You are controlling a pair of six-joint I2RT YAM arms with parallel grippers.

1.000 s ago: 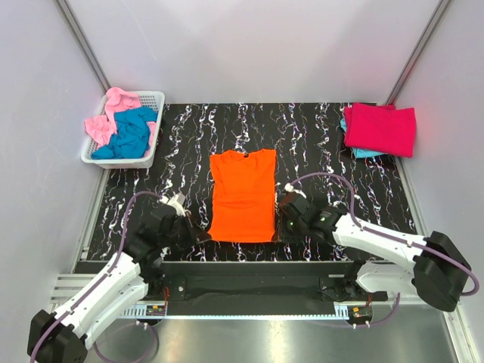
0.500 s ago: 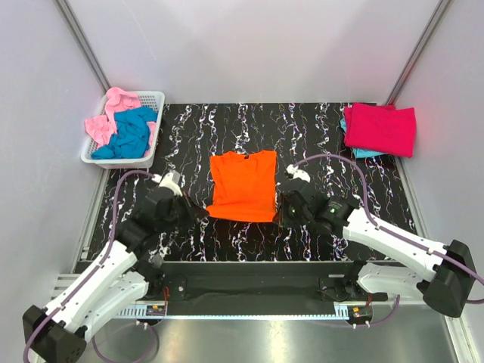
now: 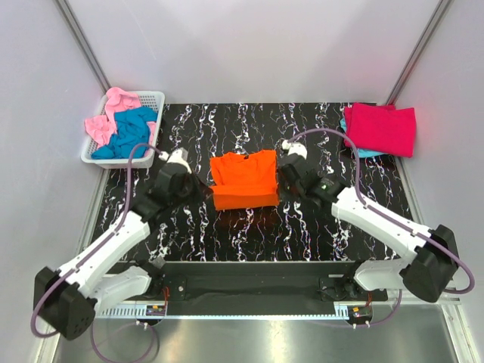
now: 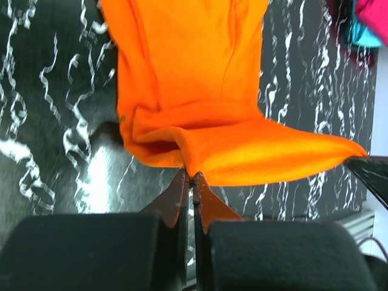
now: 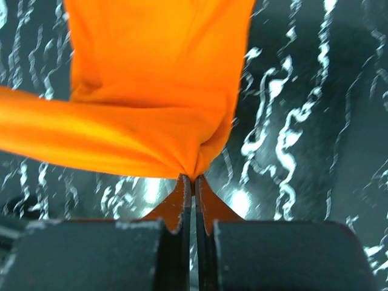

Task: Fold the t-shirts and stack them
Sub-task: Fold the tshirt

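- Left gripper (image 4: 188, 176): clenched on the near left corner of the orange shirt (image 3: 243, 178), fingers pressed flat together with cloth pinched between.
- Right gripper (image 5: 194, 177): likewise clamped tight, on the near right corner of the same hem.
- Hem: lifted off the table (image 3: 227, 234), stretched in a band between the two grippers, hanging over the shirt's own middle.
- Lower half of the shirt: doubled up in a loose fold under that band.
- Collar end: flat on the table, just beyond the grippers, at the table's centre.
- Far left: white basket (image 3: 153, 96) at the table's corner, with a crumpled teal shirt (image 3: 132, 132) and a pink shirt (image 3: 113, 106) inside, pink spilling over the rim.
- Far right: folded crimson shirt (image 3: 382, 128), lying on a blue cloth (image 3: 367, 153) of which only an edge shows.
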